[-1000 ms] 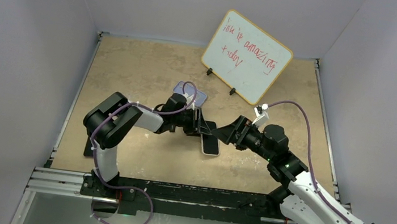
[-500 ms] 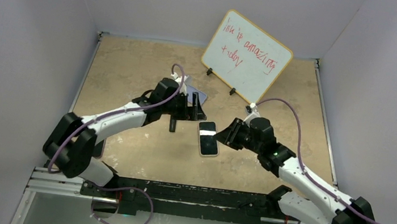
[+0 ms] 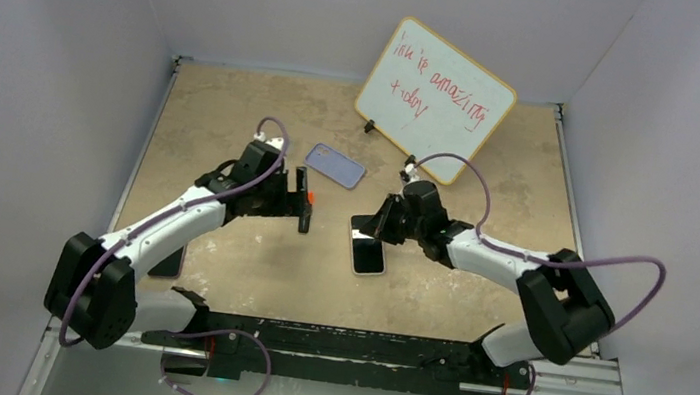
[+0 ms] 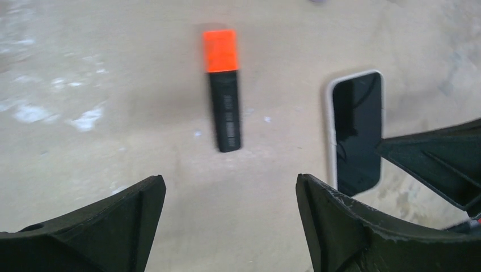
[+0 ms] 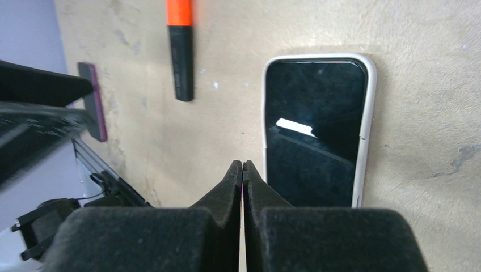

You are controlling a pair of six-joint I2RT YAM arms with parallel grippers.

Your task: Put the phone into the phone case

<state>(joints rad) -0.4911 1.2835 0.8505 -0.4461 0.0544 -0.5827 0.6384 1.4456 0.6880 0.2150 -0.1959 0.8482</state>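
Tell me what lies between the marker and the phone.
Nothing but bare table lies between the marker and the phone. Both wrist views show that stretch plainly.

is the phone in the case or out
Out. The phone lies screen up on its own; the case sits apart from it, farther back.

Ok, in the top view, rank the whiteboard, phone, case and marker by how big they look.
1. Whiteboard: clearly the largest.
2. Phone and case: they look about the same size, so I won't rank one over the other.
3. Marker: the smallest, a thin short stick.
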